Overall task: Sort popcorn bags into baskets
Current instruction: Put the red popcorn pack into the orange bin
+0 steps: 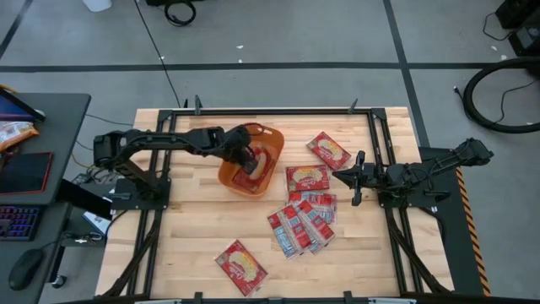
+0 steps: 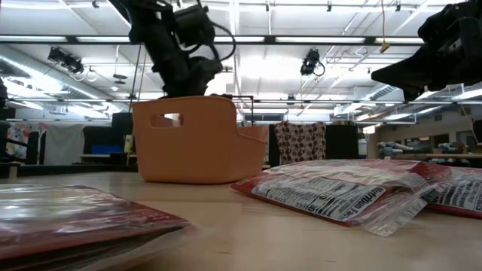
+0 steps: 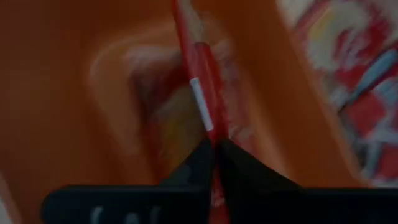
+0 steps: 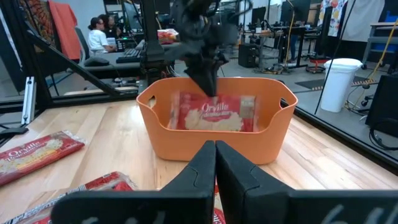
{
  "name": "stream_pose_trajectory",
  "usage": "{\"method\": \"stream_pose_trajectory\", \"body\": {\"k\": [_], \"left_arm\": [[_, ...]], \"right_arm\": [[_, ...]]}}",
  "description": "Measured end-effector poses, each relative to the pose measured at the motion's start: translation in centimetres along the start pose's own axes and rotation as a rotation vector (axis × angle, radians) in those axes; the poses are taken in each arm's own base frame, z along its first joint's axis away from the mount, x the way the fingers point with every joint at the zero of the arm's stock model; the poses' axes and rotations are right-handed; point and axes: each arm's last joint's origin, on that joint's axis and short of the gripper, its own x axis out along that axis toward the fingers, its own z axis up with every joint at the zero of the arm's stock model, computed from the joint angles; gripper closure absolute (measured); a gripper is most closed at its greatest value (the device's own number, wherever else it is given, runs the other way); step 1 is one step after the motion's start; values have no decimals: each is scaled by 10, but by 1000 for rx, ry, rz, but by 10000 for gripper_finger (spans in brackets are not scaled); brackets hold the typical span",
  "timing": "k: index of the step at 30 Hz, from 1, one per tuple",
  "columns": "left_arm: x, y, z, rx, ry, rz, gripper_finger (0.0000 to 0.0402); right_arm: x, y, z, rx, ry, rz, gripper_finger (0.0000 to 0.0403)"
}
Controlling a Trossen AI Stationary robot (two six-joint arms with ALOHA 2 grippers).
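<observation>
The left gripper (image 1: 251,162) hangs inside the orange basket (image 1: 226,173), fingers pinching a popcorn bag (image 4: 214,112) edge-on. The right gripper (image 1: 344,178) waits clenched, empty, right of the basket.

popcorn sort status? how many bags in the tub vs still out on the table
Done: at least one bag already lies in the basket. In hand: the left gripper is down inside the orange basket, its fingers pinching one popcorn bag that stands on edge there. At least one other bag lies under it. Left: two loose bags beside the basket, a fanned pile and a single bag at the table's near edge. The right gripper waits shut, holding nothing.
</observation>
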Motion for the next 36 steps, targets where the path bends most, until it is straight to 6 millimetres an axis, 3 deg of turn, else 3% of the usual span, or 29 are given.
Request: {"method": "stream_pose_trajectory", "body": {"k": [7, 10, 14, 18, 22, 31, 36], "left_arm": [[-11, -6, 4, 148, -9, 114, 290], [-21, -31, 8, 359, -86, 72, 285], [-32, -76, -10, 671, -156, -89, 284], [-46, -118, -41, 887, -255, -151, 283], [-56, -146, -83, 1026, -232, -231, 283], [-60, -199, -186, 955, -150, -349, 282], [-60, -225, -221, 963, -37, -311, 282]], "right_arm": [[0, 0, 0, 0, 0, 0, 387], [0, 0, 0, 0, 0, 0, 387], [0, 0, 0, 0, 0, 0, 387], [0, 0, 0, 0, 0, 0, 387], [0, 0, 0, 0, 0, 0, 387], [0, 0, 0, 2, -3, 0, 387], [0, 0, 0, 1, -2, 0, 387]]}}
